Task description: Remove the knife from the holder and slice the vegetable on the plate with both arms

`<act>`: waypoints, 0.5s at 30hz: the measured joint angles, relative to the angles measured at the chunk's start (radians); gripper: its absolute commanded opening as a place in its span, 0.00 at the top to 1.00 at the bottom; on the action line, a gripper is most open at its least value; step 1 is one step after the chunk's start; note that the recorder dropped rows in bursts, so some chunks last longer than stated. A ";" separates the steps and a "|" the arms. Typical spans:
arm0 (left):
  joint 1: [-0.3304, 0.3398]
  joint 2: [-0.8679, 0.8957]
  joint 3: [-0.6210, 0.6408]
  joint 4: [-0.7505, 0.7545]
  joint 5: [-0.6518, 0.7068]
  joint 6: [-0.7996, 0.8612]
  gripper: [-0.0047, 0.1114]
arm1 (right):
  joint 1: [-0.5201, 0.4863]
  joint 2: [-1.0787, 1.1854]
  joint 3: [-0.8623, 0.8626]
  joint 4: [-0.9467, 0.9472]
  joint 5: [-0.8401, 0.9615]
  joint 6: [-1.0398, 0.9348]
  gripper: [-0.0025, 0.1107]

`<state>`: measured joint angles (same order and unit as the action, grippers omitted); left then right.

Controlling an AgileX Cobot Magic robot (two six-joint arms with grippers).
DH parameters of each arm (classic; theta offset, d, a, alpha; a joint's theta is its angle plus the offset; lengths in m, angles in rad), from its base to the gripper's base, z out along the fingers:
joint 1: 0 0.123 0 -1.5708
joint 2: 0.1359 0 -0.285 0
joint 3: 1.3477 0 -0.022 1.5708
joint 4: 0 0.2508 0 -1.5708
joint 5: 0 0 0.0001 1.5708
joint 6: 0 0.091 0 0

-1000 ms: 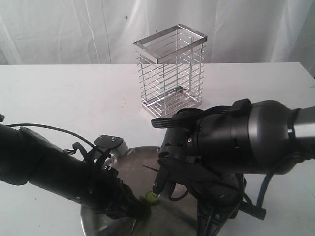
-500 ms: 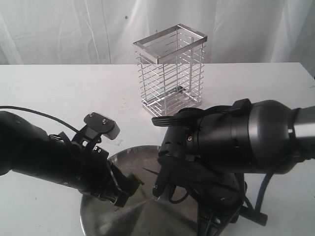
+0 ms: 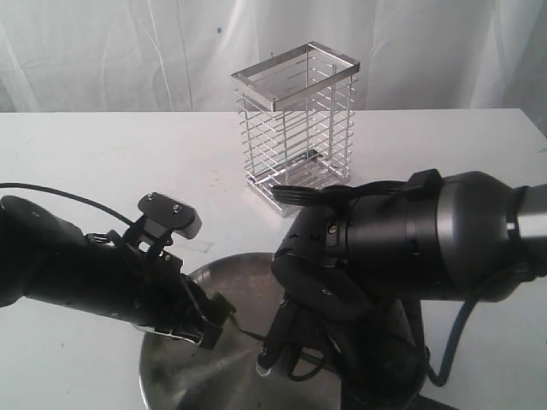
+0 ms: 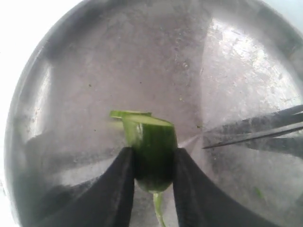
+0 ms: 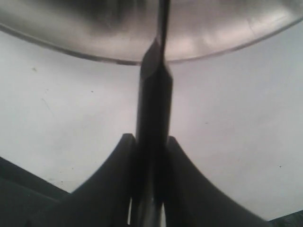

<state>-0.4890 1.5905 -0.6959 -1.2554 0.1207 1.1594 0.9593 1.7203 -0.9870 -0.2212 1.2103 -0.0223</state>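
My left gripper (image 4: 154,153) is shut on the dark-green vegetable (image 4: 152,142), whose cut end faces the plate (image 4: 61,75). A pale-green slice (image 4: 129,113) lies just behind it. The knife's black blade (image 4: 258,133) points at the vegetable from one side, a short gap away. My right gripper (image 5: 149,138) is shut on the knife handle (image 5: 154,109), and the blade (image 5: 163,19) reaches over the plate rim (image 5: 71,47). In the exterior view the left gripper (image 3: 212,318) hangs over the plate (image 3: 167,380), and the bulky right arm (image 3: 402,248) hides most of its own gripper.
The chrome wire holder (image 3: 295,128) stands behind the plate with nothing in it. A white table (image 3: 102,162) runs under everything, with a white curtain behind. The right arm covers the plate's right half.
The left gripper has lifted and drawn back to the left with the vegetable. The right arm has shifted over the plate with the knife.
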 measured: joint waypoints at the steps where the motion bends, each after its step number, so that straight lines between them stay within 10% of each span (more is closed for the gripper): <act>1: 0.000 0.000 0.000 0.000 0.000 -0.008 0.96 | 0.000 0.000 0.000 0.007 0.000 -0.007 0.98; 15: 0.000 0.000 -0.045 0.009 0.214 -0.029 0.96 | 0.000 0.057 0.000 -0.004 -0.039 -0.041 0.98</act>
<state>-0.4890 1.5905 -0.7412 -1.2460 0.3345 1.1306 0.9593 1.7774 -0.9870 -0.2251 1.1714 -0.0629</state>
